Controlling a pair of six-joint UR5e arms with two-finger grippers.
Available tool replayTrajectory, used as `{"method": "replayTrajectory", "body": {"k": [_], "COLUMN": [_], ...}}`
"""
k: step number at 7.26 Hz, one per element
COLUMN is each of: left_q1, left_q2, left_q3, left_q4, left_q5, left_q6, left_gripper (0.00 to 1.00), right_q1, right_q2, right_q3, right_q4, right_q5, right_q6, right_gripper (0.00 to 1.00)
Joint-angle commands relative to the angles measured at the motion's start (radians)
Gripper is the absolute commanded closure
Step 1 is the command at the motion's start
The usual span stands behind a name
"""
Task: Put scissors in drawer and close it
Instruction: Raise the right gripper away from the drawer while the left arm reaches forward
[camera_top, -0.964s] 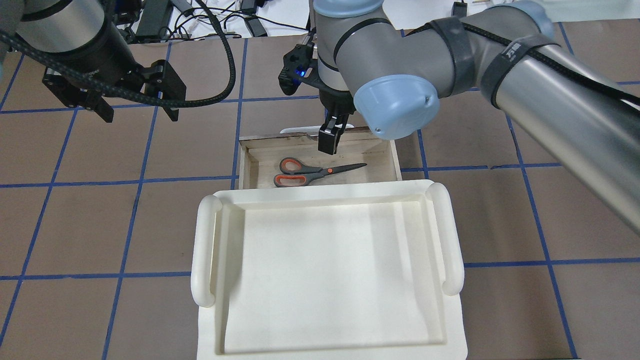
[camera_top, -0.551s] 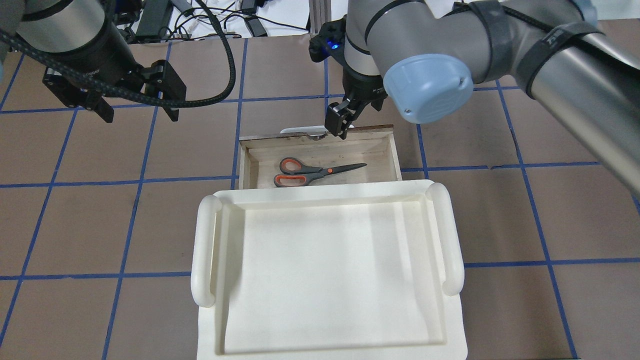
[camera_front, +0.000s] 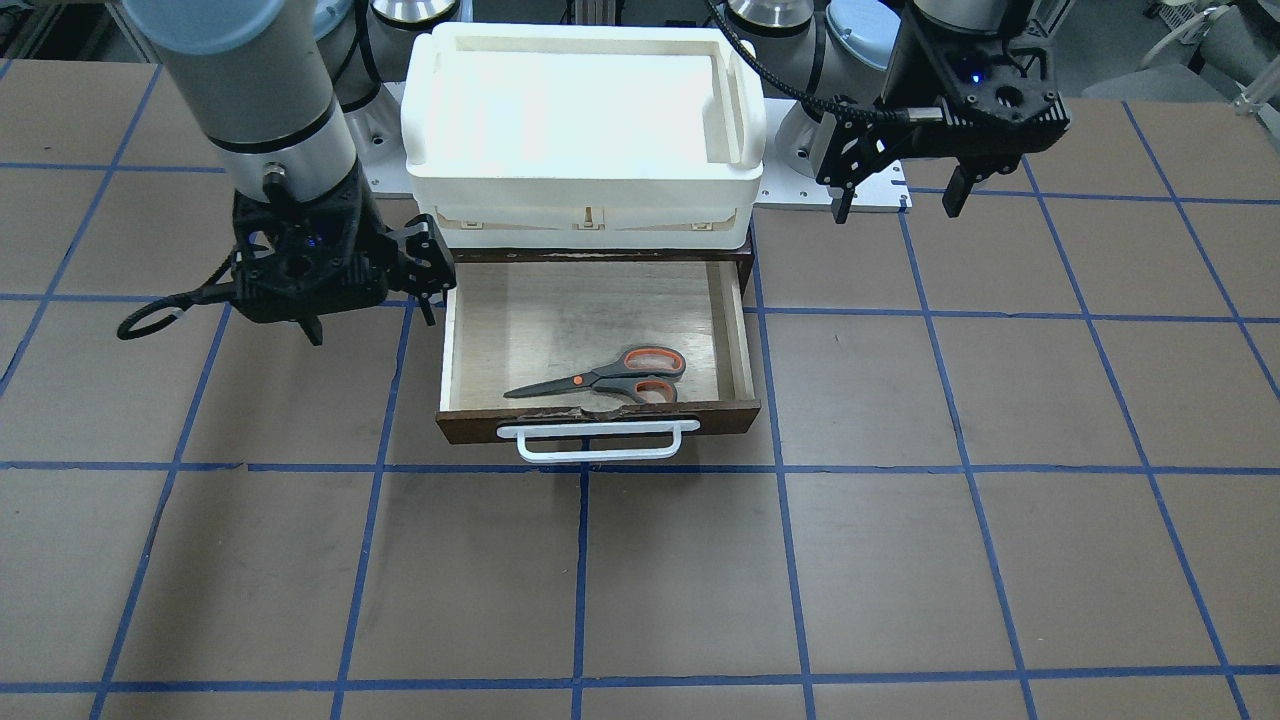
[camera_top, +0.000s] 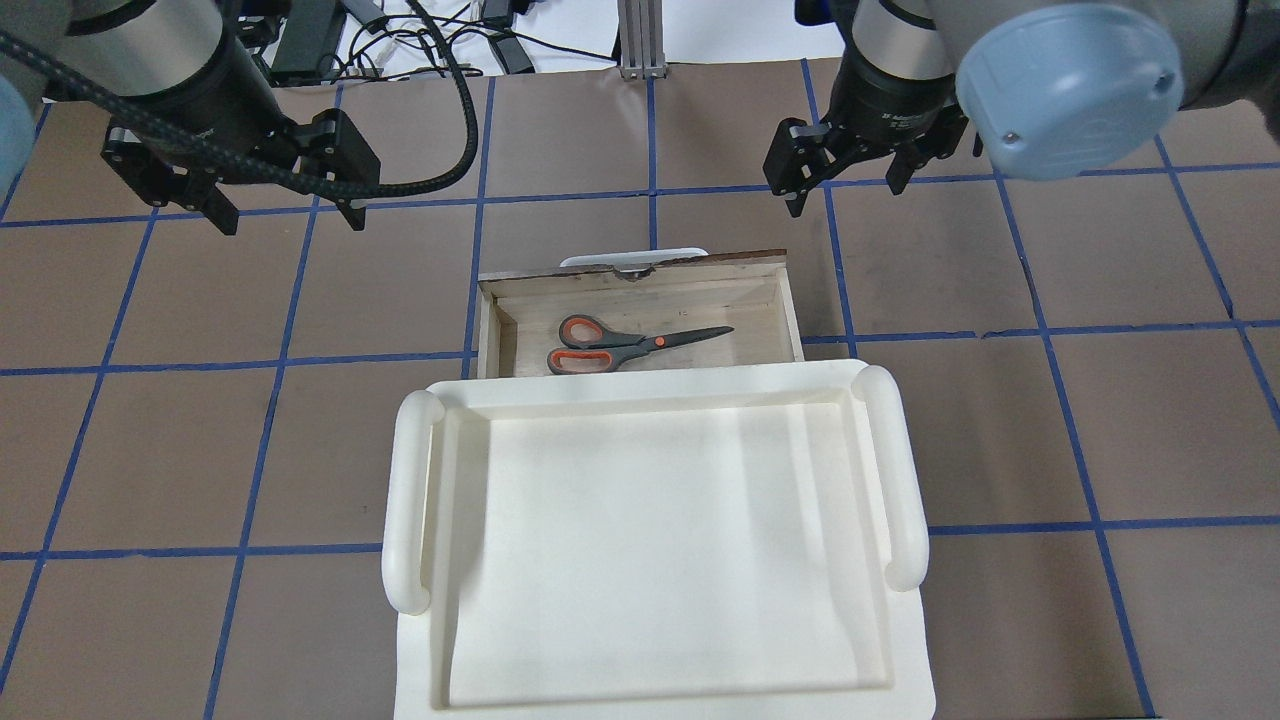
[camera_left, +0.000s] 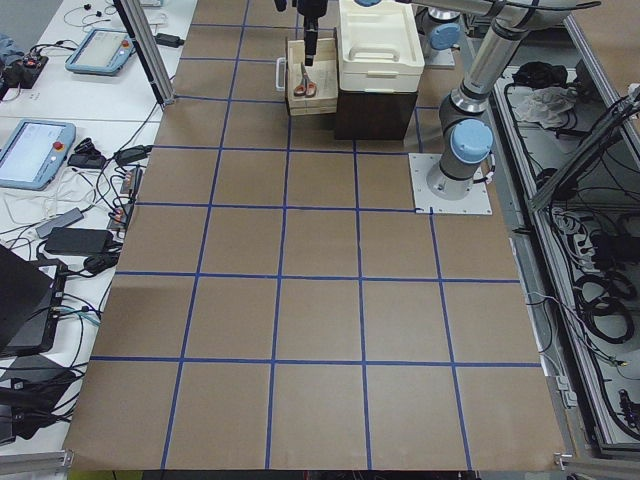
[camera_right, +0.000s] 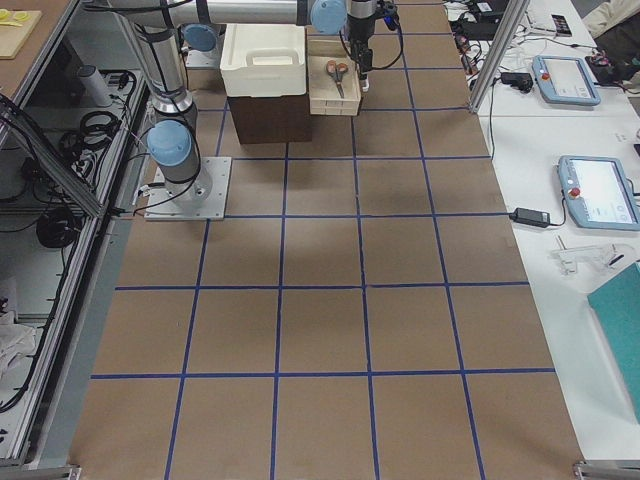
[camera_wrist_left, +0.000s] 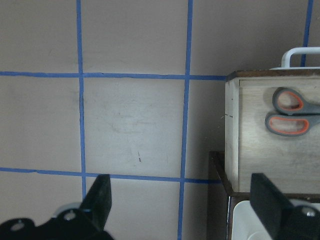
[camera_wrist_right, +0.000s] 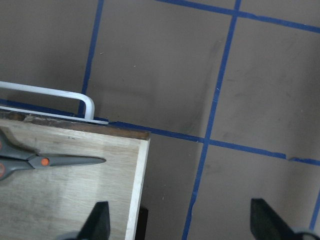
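The scissors (camera_top: 630, 345), grey handles lined orange, lie flat inside the open drawer (camera_top: 790, 310), blades pointing to the robot's right. They also show in the front view (camera_front: 610, 377) and in both wrist views (camera_wrist_left: 290, 115) (camera_wrist_right: 50, 161). The drawer's dark front (camera_front: 720, 418) and white bar handle (camera_front: 598, 440) stand pulled out. My right gripper (camera_top: 845, 195) is open and empty, above the table beside the drawer's front right corner. My left gripper (camera_top: 290, 218) is open and empty, well off the drawer's left side.
A large white plastic tray (camera_top: 405, 500) sits on top of the dark cabinet (camera_right: 270, 120) that holds the drawer. Brown table with blue grid lines. Cables and devices lie beyond the table's far edge (camera_top: 420, 40).
My right gripper has moved from over the drawer's front edge away to the right and beyond, and its fingers now stand wide apart. The scissors and drawer have not moved.
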Motion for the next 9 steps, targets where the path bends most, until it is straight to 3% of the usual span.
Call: {"method": "replayTrajectory", "body": {"k": [1,5,9], "left_q1": [-0.014,-0.187,-0.236], "left_q2": [-0.081,-0.342,-0.58], "left_q3": [0.019,0.053,0.168], "left_q4": [0.131,0.424,0.546], "left_q5": [-0.014,-0.01,-0.011], "left_q6": [-0.096,-0.257,-0.256], "left_gripper": [0.0,0.0,0.0], "right_q1": [-0.032,-0.032,-0.034], "right_q2": [-0.053,-0.088,-0.096], "right_q3": [0.009,0.012,0.012], "right_q4": [0.008,0.032,0.026], "right_q5": [-0.02,-0.02,-0.02], "right_q6": [0.013,0.014,0.013], "right_gripper": [0.0,0.0,0.0]}}
